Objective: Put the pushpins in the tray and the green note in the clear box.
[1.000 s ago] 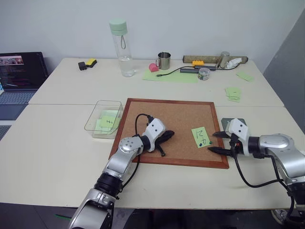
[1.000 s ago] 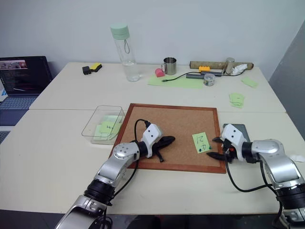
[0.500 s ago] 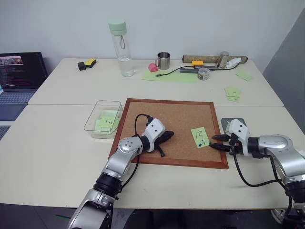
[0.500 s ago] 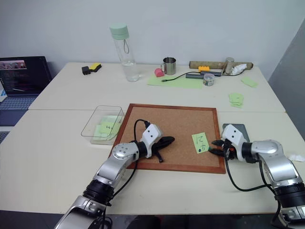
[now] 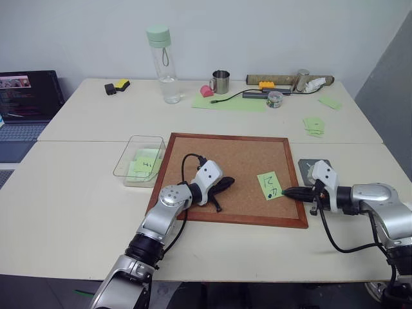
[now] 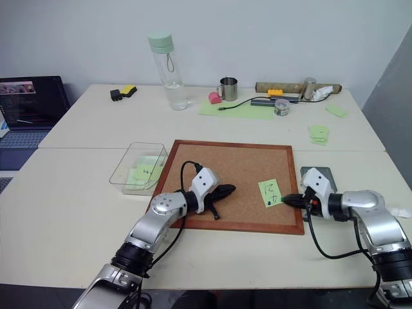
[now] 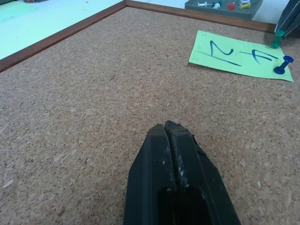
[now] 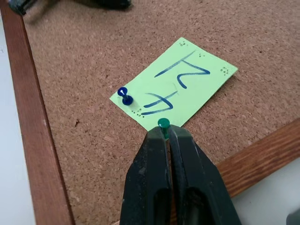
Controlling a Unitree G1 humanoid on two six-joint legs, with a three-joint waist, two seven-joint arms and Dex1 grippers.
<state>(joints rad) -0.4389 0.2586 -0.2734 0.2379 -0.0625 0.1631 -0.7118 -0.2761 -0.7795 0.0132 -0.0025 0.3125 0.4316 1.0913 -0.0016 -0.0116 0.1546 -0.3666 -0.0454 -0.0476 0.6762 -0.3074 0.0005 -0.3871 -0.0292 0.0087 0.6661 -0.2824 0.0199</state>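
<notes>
Counting the pushpins on the corkboard (image 5: 219, 161) gave two: a green pin (image 8: 163, 124) at the near corner of the green note (image 8: 174, 89) and a blue pin (image 8: 123, 93) at the neighbouring corner, both standing in the note's edge. One such scribbled note lay on the cork, toward the board's right side. The tray (image 7: 220, 7) sat just off the board's right edge on the table (image 5: 77, 193), and it held several more pins, among them a red one and pale ones, too small to count surely. One clear box (image 5: 139, 159) stood just beside the board's left edge, with green notes lying inside it.

The right gripper (image 8: 166, 133) had its two fingers pressed together on the green pin, whose round head showed right at the fingertips, so the note lay directly in front of that gripper and touching distance from it. The left gripper (image 7: 168, 129) was closed with nothing between its fingers, its tips just above bare cork near the board's middle, well apart from the note and from both pins
</notes>
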